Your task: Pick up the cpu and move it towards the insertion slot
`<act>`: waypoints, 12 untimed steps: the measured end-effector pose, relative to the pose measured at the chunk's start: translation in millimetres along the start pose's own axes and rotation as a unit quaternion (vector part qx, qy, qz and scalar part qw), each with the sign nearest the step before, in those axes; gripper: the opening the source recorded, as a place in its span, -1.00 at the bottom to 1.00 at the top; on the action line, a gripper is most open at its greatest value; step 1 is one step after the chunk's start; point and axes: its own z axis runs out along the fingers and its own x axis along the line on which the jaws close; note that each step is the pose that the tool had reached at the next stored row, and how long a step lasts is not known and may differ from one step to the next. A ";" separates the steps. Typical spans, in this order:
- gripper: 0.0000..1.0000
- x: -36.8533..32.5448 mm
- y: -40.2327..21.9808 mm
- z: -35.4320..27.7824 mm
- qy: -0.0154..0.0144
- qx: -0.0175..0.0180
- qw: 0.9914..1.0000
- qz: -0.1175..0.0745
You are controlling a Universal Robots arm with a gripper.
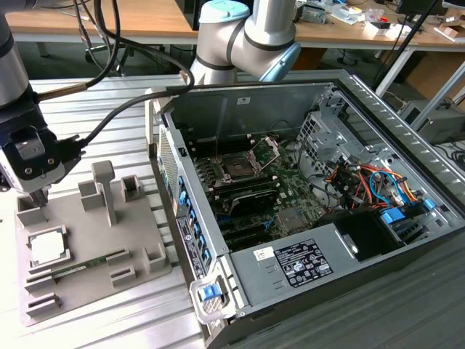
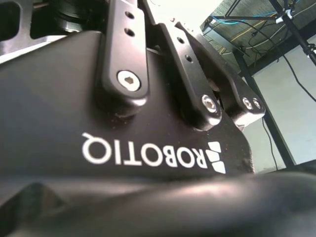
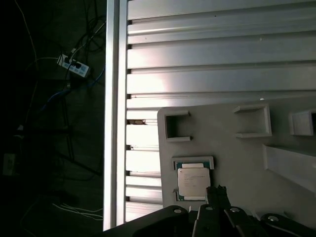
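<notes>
Nearest in the exterior view, the cpu (image 1: pixel 47 249) lies flat, pale face up, seated in a grey square-rimmed holder (image 1: pixel 65 234) on the grey fixture plate (image 1: pixel 94 240). It sits close to the plate's edge on the exterior view's left, about midway along that edge. A thin green memory stick (image 1: pixel 80 265) lies just beside the holder, nearer still. The chip is square, so it has no long axis to align to. The gripper (image 1: pixel 36 198) hangs just behind it, over the plate's far corner on the same edge. Its pincer is drawn narrow and holds nothing. In the first wrist view the gripper (image 3: pixel 216 193) tip stands at one corner of the cpu (image 3: pixel 193 181), off its centre and apparently above it — the chip is not yet grasped. The plate rests on a ribbed metal worktop (image 1: pixel 109 102). Farther off, toward the exterior view's right, stands the open computer case (image 1: pixel 407 145). The insertion slot (image 1: pixel 238 167) is on its green motherboard (image 1: pixel 290 218), load plate raised — well apart from both chip and gripper.
</notes>
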 end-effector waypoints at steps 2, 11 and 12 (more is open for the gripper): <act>-0.79 0.2 -0.4 0.2 0.000 0.000 1.000 0.000; -0.79 1.1 -2.3 1.4 0.000 0.000 1.000 0.000; -0.79 1.2 -2.5 1.6 0.000 0.000 1.000 0.000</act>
